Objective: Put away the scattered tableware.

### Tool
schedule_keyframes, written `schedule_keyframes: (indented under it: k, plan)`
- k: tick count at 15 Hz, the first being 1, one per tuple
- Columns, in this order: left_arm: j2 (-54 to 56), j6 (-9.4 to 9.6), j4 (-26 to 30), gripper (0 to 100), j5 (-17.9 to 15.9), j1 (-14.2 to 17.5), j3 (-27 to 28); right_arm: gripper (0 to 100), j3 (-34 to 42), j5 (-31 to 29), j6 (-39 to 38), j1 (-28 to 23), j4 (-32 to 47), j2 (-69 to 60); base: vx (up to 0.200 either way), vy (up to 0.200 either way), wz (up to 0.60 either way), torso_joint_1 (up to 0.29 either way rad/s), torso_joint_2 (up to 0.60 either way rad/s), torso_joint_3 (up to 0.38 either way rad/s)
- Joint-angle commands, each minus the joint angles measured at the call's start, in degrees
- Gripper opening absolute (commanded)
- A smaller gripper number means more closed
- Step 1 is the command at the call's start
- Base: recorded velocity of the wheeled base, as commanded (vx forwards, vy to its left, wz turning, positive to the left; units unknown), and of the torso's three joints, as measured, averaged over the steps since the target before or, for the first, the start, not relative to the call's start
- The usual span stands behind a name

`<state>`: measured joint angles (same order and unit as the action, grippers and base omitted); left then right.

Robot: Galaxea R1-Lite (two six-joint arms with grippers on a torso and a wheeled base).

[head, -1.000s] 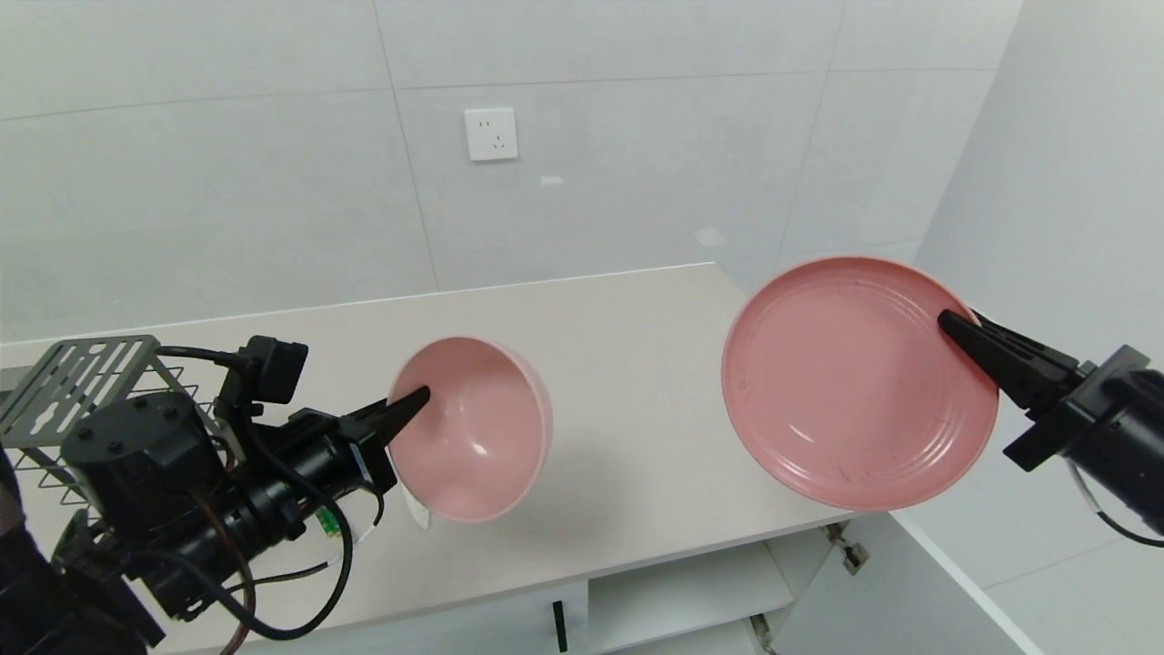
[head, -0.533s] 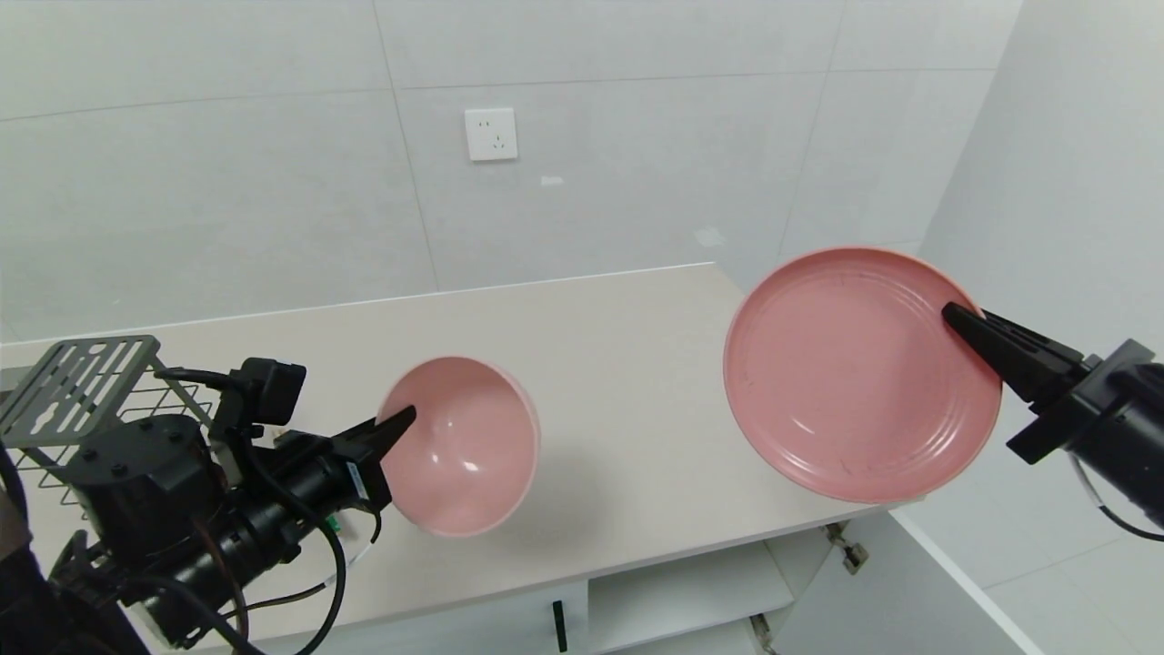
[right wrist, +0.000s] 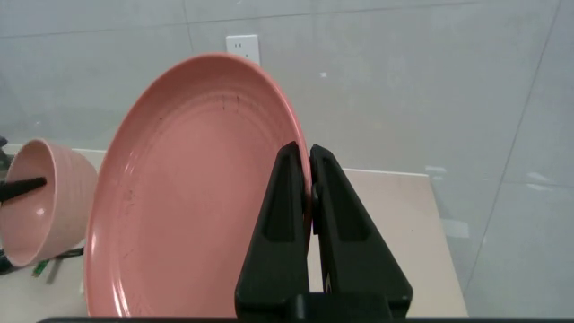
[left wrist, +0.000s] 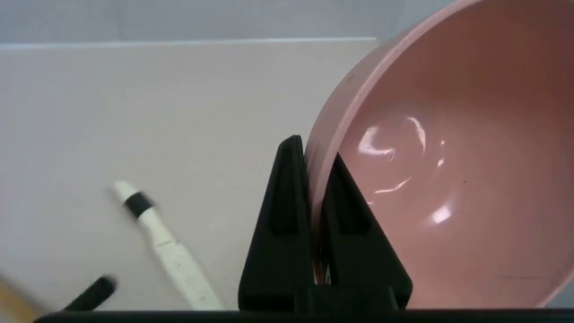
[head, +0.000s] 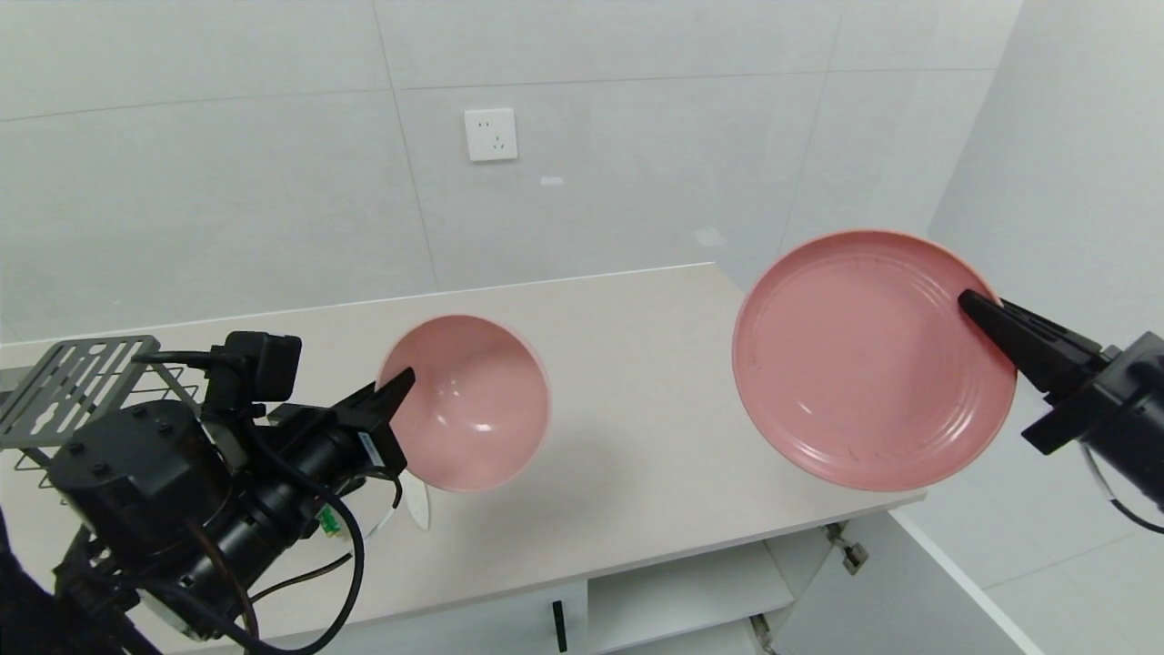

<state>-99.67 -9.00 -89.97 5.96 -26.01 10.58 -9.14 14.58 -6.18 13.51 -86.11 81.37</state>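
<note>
The left jaws clamp the bowl (head: 468, 400) rim, the right jaws the plate (head: 864, 355) rim, above the table (head: 637, 346); we move slowly, since both grips seem shallow.

We see a pink bowl (head: 473, 405), glossy inside, held off the surface (head: 637, 364) and tipped on its side with its opening facing us. Its rim is pinched between the left fingers (head: 393, 393), one inside the wall and one outside. A pink plate (head: 868, 359) with faint rings is also raised and steeply tilted, face toward us, its rim clamped between the right fingers (head: 996, 323). A white utensil (left wrist: 166, 251) with a dark band lies flat on the surface below the left fingers.
</note>
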Motion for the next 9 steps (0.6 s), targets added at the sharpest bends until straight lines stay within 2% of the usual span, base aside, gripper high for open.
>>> schedule_keyframes:
  k: [1, 2, 4, 5, 6, 9]
  plan:
    - [1.94, 1.35, -0.03, 0, -0.07, -0.26, -0.03, 0, 2.46, 0.01, -0.15, 0.29, 0.07, -0.16, 0.000, 0.000, 0.00, 0.000, 0.00, 0.000]
    - [3.52, 2.49, -0.03, 0, 0.19, -1.58, -1.09, 0, 1.76, -1.13, 0.20, -0.06, -0.46, 3.09, 0.000, 0.000, 0.00, 0.000, 0.00, 0.000]
    - [4.40, 2.49, -0.03, 0, 0.10, -2.81, -2.23, 0, 2.81, -6.23, 2.05, -0.06, -0.63, 5.11, 0.000, 0.000, 0.00, 0.000, 0.00, 0.000]
    - [4.57, 2.93, -0.03, 0, -0.07, -2.64, -3.29, 0, 4.31, -14.58, 11.10, -0.24, -0.55, 5.46, 0.000, 0.000, 0.00, 0.000, 0.00, 0.000]
    - [4.57, 3.02, -0.03, 0, -0.07, -2.46, -3.37, 0, 3.61, -15.81, 13.21, -0.32, -0.90, 6.17, 0.000, 0.000, 0.00, 0.000, 0.00, 0.000]
    - [4.57, 3.28, -0.03, 0, 0.02, -2.29, -4.25, 0, 2.81, -15.81, 11.54, 2.40, -3.89, 9.07, 0.000, 0.000, 0.00, 0.000, 0.00, 0.000]
